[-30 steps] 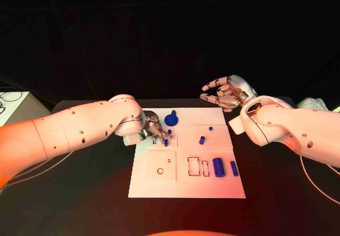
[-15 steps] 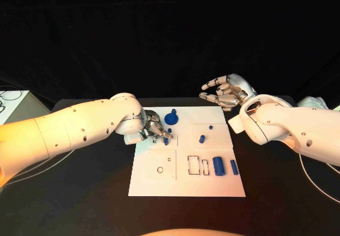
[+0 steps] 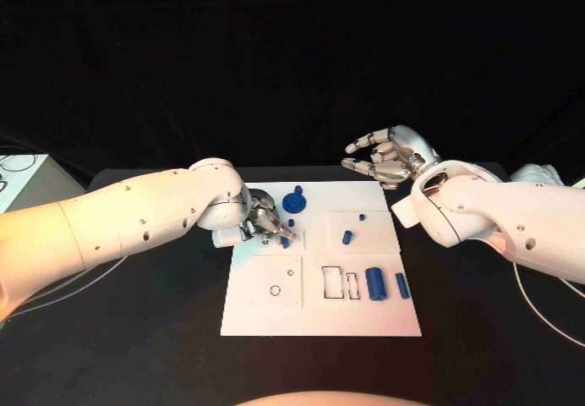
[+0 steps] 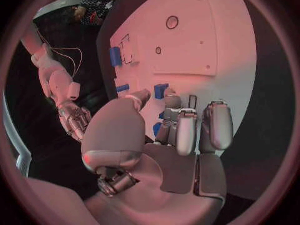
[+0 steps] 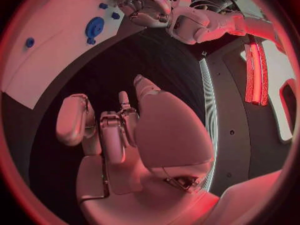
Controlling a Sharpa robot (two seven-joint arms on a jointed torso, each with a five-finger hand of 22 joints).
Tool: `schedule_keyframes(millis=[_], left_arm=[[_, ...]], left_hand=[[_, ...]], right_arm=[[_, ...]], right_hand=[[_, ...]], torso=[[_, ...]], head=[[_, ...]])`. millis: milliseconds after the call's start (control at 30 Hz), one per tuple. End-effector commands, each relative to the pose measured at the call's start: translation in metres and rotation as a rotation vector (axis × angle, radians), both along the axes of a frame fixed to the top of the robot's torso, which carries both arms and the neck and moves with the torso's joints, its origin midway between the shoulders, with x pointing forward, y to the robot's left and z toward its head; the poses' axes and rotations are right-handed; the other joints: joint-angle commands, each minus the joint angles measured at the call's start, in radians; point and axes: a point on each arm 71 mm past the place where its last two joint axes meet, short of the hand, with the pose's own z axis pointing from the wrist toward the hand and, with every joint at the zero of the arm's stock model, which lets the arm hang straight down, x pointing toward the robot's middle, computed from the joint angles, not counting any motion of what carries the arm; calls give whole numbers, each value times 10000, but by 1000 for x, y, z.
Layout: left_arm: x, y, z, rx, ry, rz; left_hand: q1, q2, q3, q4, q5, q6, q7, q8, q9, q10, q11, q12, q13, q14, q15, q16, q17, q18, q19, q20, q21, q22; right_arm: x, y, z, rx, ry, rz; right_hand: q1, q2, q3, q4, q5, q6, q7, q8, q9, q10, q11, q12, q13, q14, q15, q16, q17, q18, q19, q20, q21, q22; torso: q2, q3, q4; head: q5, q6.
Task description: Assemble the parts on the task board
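Left hand [image 3: 261, 222] hovers over a small blue peg [image 3: 286, 242] at the white rectangular task board's [image 3: 320, 317] left edge; right hand [image 3: 388, 161] (fingers spread, empty) hovers beyond the far edge.

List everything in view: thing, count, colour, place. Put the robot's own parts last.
Table: one, black, under everything.
Task board: one, white, middle of the table.
Round disc: one, blue, far part of the board, left of centre.
Small pegs: at least two, blue, on the raised panel on the board's right half; exact count unclear.
Cylinders: two, blue, lying side by side at the board's near right, the thinner one on the outside.
Small part: one, blue, at the left hand's fingertips; not gripped.
Pale object: one, off the table's left edge; unidentifiable.
Left hand: silver, at the board's left edge.
Right hand: silver, fingers curled, holding nothing, beyond the board's far right corner.
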Motion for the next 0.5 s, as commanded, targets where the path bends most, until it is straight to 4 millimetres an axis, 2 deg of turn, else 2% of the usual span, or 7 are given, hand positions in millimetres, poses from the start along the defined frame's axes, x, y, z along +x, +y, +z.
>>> schedule_keyframes(millis=[33, 200, 267, 500], left_arm=[[-1, -3, 0, -46, 191, -227], [-1, -3, -1, -61, 163, -193], [0, -3, -1, -75, 142, -174], [0, -4, -1, -80, 143, -192]], left_hand=[[121, 30, 69, -15, 70, -8, -83, 52, 34, 7, -50, 31, 21, 674, -64, 49, 1807, -196, 55, -6, 40, 3], [394, 169, 280, -48, 57, -45, -117, 71, 161, -51, -83, -34, -55, 657, -93, 23, 1777, -193, 39, -28, 38, -3], [717, 319, 619, -146, 58, -81, -149, 74, 269, -72, -116, -77, -84, 659, -124, 20, 1785, -193, 36, -53, 41, 7], [1141, 393, 1383, -426, 22, -99, -211, 129, 537, 7, -179, -72, -23, 687, -178, 40, 1844, -198, 46, -100, 50, 43]], right_arm=[[0, 2, -1, -60, 37, 184], [0, 2, -1, -63, 45, 196], [0, 2, -1, -64, 48, 204], [0, 2, -1, -64, 57, 223]], right_hand=[[-80, 7, 55, 31, 55, -36, -23, 32, 4, -51, -24, -14, 1091, 1031, 14, 20, 2591, 167, -56, -10, 1, 4], [-80, 7, 55, 31, 55, -36, -23, 32, 4, -51, -24, -14, 1091, 1031, 14, 20, 2591, 167, -56, -10, 1, 4], [-80, 7, 55, 31, 55, -36, -23, 32, 4, -51, -24, -14, 1091, 1031, 14, 20, 2591, 167, -56, -10, 1, 4], [-90, 18, 68, 32, 58, -33, -24, 41, 5, -38, -25, -3, 1101, 1029, 13, 16, 2581, 171, -62, -11, -20, -8]], torso=[[-3, 6, 0], [1, 6, 3], [0, 7, 3], [-2, 9, 8]], head=[[-6, -17], [-19, -29], [-26, -42], [-37, -67]])
